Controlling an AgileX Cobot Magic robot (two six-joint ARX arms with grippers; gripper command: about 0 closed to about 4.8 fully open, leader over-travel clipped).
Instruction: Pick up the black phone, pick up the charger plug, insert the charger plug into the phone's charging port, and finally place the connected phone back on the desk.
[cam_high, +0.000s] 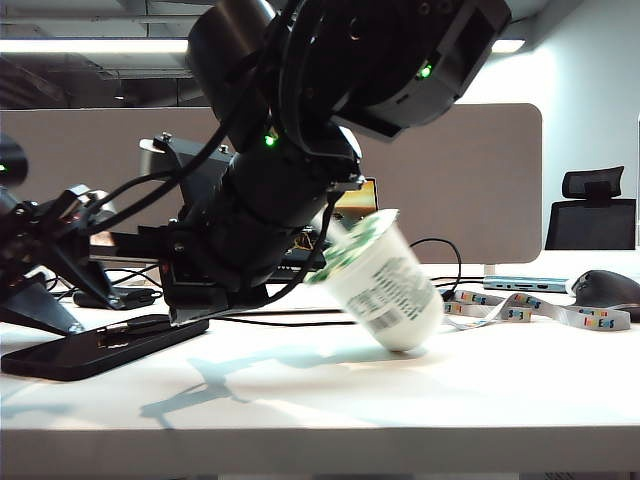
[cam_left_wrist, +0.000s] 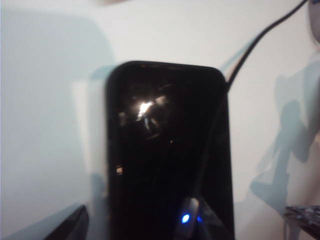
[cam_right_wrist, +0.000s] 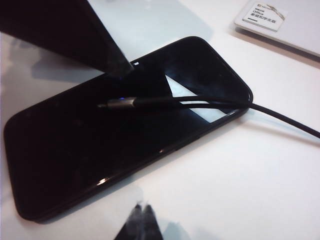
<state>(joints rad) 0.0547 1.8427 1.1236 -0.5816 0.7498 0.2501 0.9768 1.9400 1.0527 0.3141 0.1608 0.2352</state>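
Note:
The black phone (cam_high: 70, 355) lies flat, screen up, on the white desk (cam_high: 330, 400) at the left. The charger plug (cam_right_wrist: 120, 103) rests loose on its screen, its black cable (cam_right_wrist: 282, 119) trailing off over one short edge. The charging port cannot be made out. My left gripper (cam_left_wrist: 185, 216) hovers open low over the phone (cam_left_wrist: 165, 140), one finger (cam_left_wrist: 70, 227) off each long side. My right arm reaches across from the right. Its gripper (cam_right_wrist: 142, 210) is shut and empty, just off the phone's (cam_right_wrist: 75, 150) long side.
A white yoghurt cup (cam_high: 385, 285) stands tilted against my right arm at mid-desk. A printed lanyard (cam_high: 530, 312), a dark mouse (cam_high: 605, 290) and a slim silver device (cam_high: 525, 284) lie at the right. A laptop sits beyond the phone. The taupe divider (cam_high: 470, 190) closes the back.

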